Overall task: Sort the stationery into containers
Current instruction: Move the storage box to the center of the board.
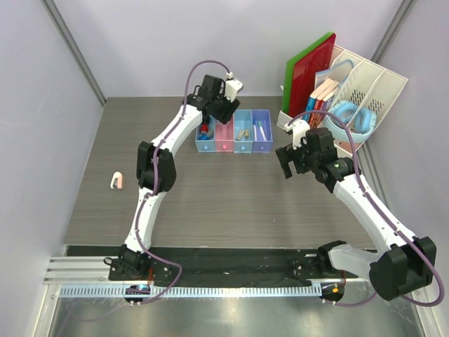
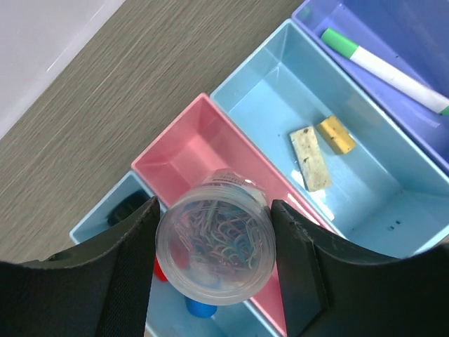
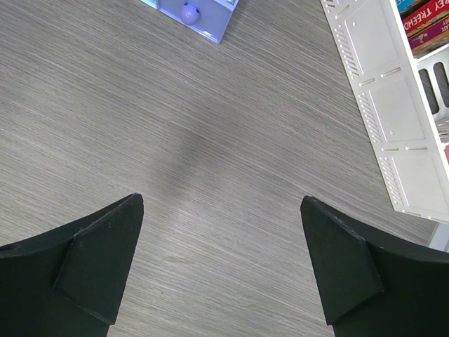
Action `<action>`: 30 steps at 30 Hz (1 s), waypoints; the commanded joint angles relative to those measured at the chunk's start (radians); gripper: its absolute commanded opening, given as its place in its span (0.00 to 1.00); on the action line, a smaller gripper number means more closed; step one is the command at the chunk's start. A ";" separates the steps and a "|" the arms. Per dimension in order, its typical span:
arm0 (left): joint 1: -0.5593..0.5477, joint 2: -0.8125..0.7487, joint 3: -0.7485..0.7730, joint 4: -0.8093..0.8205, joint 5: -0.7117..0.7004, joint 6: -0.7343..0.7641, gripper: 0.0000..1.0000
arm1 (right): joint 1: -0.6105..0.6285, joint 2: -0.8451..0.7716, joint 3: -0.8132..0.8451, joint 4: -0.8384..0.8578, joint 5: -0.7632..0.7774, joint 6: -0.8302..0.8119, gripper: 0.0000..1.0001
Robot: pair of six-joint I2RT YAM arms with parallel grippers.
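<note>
Between the fingers [image 2: 133, 267] of the left gripper [image 2: 214, 232] sits a clear round jar [image 2: 217, 256] of colored paper clips, squeezed tight, right over the pink tray [image 2: 196, 151]. Next door, the light blue tray [image 2: 280, 91] holds a whitish eraser [image 2: 309, 158] and a yellow piece [image 2: 335, 135]. Over the gray table [image 3: 210, 140], the right gripper [image 3: 221, 260] hangs spread wide, holding nothing.

Clear glossy plastic jar [image 2: 215, 247], pink tray [image 2: 195, 151] of shiny plastic, matt wood-grain table [image 3: 210, 175]

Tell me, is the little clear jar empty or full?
Not empty: coloured paper clips show through the clear jar held in the left hand. How full it is, cannot tell.
</note>
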 commanded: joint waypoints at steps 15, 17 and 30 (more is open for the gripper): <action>-0.052 0.088 -0.010 0.168 -0.075 0.093 0.00 | -0.003 -0.042 -0.013 0.010 -0.048 0.007 1.00; -0.052 0.087 -0.025 0.194 -0.078 0.099 0.00 | -0.003 -0.040 -0.014 0.012 -0.052 0.010 1.00; -0.053 0.076 -0.091 0.297 -0.106 0.105 0.36 | -0.003 -0.028 -0.016 0.021 -0.061 0.018 1.00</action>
